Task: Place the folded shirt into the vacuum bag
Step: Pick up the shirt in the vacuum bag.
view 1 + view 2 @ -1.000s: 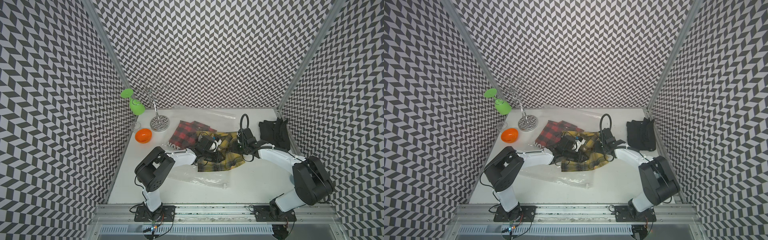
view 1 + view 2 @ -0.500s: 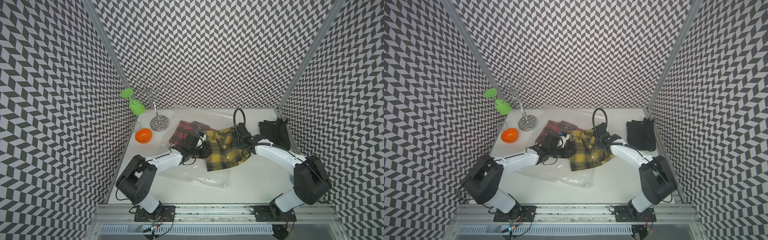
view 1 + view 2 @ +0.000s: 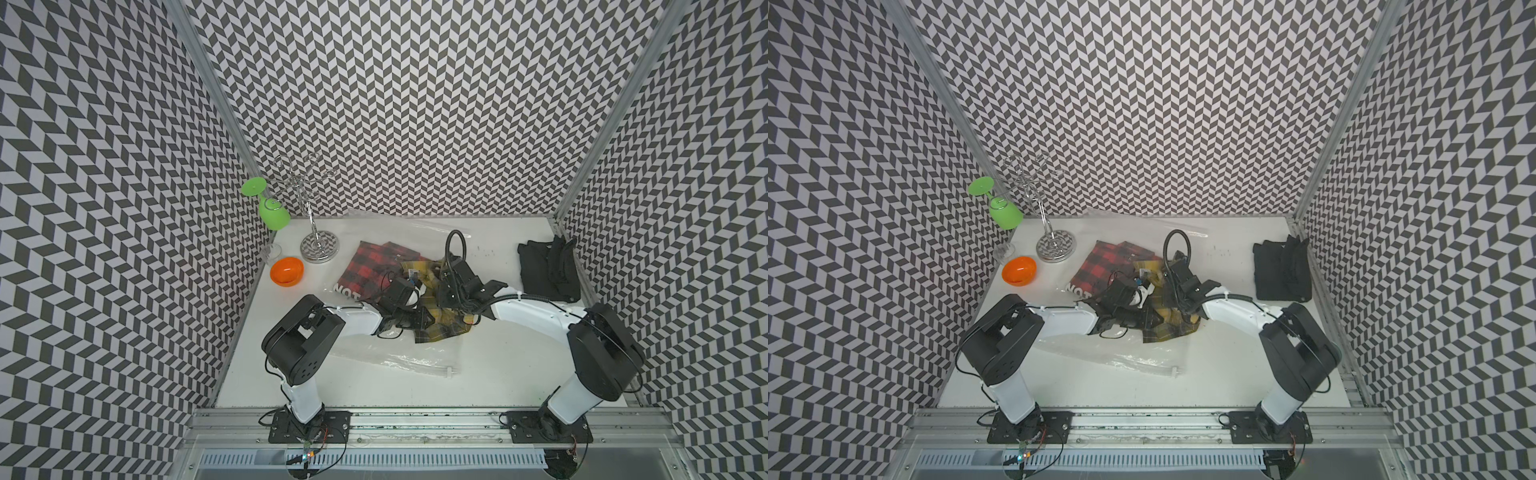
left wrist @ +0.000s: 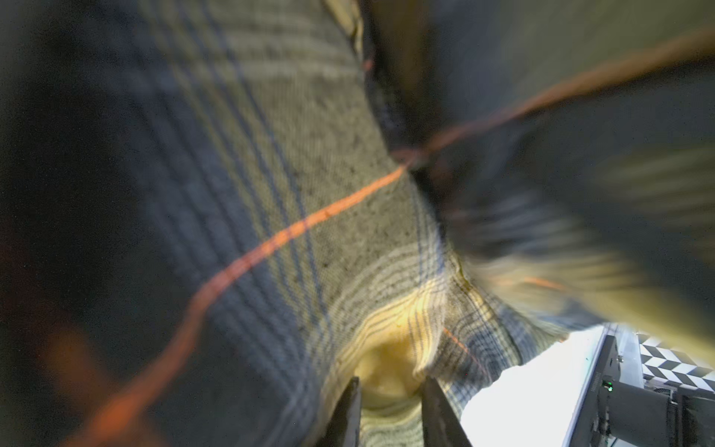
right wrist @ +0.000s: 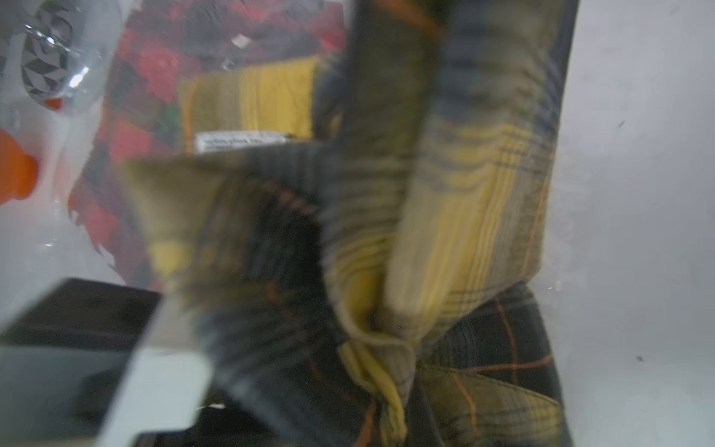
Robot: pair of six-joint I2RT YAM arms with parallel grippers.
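Yellow and dark checks: the shirt [image 3: 446,328], bunched up in the middle of the table [image 3: 507,374], between the two arms.
Left arm: the left gripper [image 4: 390,406] has its jaws a little way apart, with a fold of the shirt squeezed between them. In the left wrist view, yellow cloth fills the gap.
Left tips: the fingers [image 4: 348,414] are dark and thin, one on each side of the fold.
Right arm: the right gripper [image 3: 444,297] has its jaws pressed tight together. Its tips are hidden. In the right wrist view the shirt gathers to a tight point right there, so it pinches a thin bit of cloth.
Clear plastic: the vacuum bag [image 3: 386,353] lies crinkly and flat on the table. Part of it is nearer than the shirt, and more of it runs to the far edge.
Shirt and bag: the near edge of the shirt lies over the plastic. I cannot tell if any of it is inside.
Far left of the shirt: the red shirt [image 3: 374,266], flat, touching it, seen through clear plastic.
Far right: the black clothes [image 3: 548,270], folded, well apart.
Far left corner: the orange bowl [image 3: 286,271], and the green glass [image 3: 274,214] hanging upside down on the wire stand [image 3: 319,245].
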